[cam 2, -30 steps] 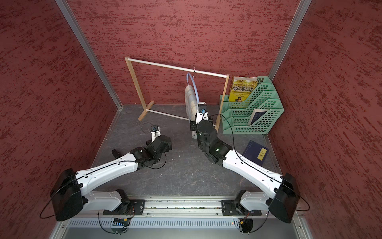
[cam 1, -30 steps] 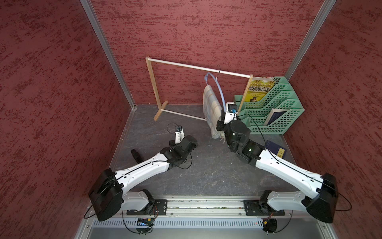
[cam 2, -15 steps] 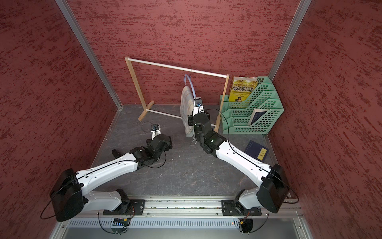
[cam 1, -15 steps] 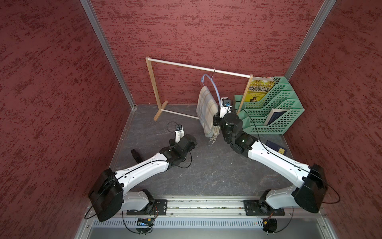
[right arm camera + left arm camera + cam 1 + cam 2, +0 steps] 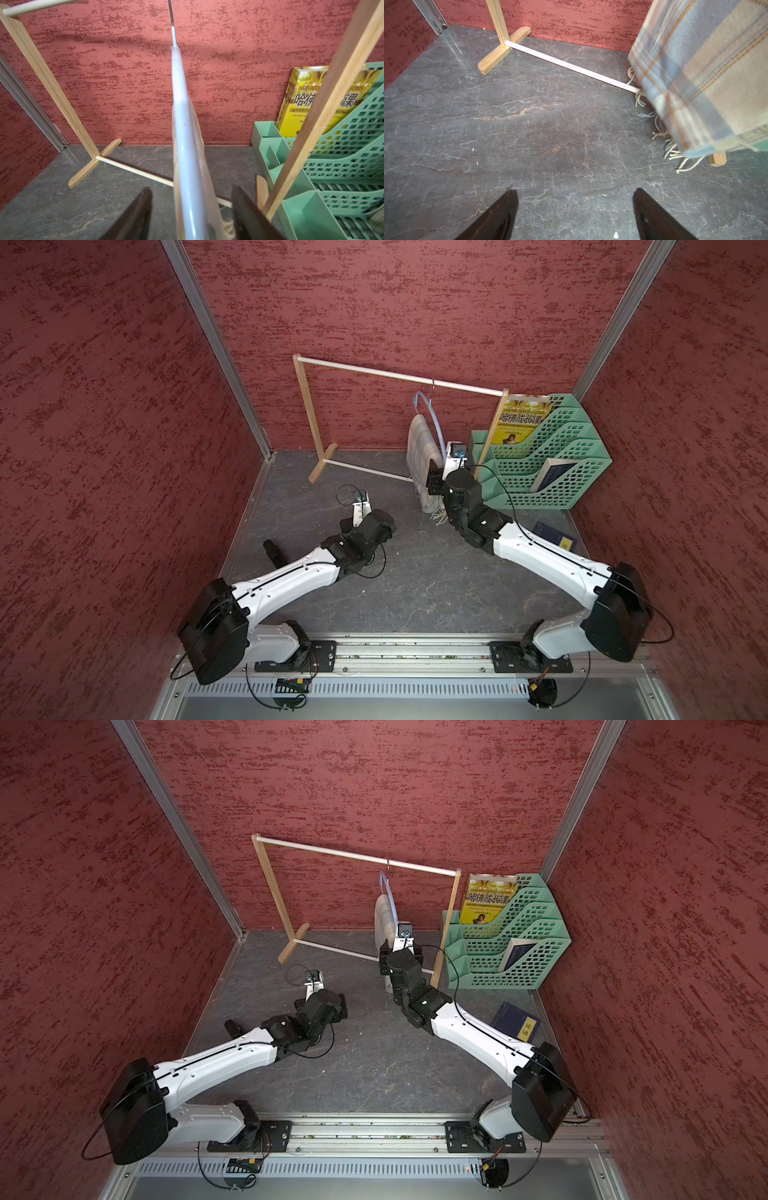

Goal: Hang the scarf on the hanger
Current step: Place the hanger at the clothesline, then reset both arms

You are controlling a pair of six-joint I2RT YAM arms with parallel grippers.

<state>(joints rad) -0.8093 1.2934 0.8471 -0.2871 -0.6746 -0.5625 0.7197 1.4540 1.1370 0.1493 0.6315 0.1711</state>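
Scarf [image 5: 695, 72]: draped over the pale blue hanger [image 5: 180, 124], which is hooked on the rack rod [image 5: 374, 372]. Your right gripper [image 5: 192, 188], the nearer one, straddles the hanger edge-on with its jaws wide, gripping nothing. Left gripper [image 5: 575, 191]: wide, empty, well apart.

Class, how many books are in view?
3: yellow book in the organizer's back slot, leaning book in a lower slot, blue book flat on the floor. Others may be hidden.
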